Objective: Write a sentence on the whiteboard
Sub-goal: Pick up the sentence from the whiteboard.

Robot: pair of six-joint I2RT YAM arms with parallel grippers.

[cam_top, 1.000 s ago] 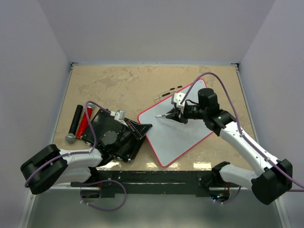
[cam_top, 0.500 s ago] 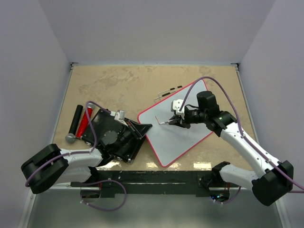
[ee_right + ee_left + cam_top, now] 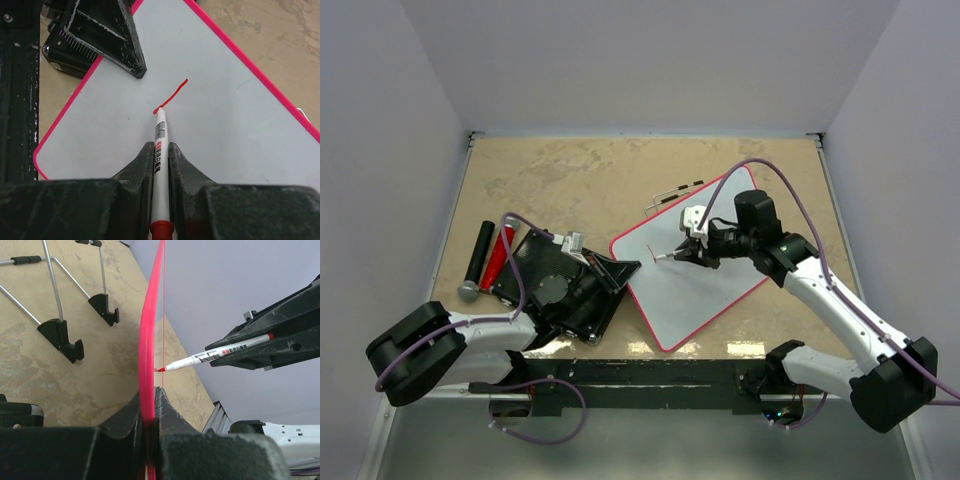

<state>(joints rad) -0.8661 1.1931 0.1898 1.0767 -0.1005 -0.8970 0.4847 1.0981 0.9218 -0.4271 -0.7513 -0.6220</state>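
Clamping whiteboard (image 3: 698,292) rim, left jaws apparently overlie black slab (image 3: 535,265); right jaws pinch marker (image 3: 160,131).

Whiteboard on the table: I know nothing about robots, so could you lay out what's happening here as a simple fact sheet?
Board: whiteboard with a red rim, on the table
Left gripper: closed on the whiteboard's rim
Right gripper: closed on a red marker
Marker tip: touching the board at one end of the stroke
Writing: one short red stroke, no words yet
Nearby: black cylinder and red cylinder, at the table's left
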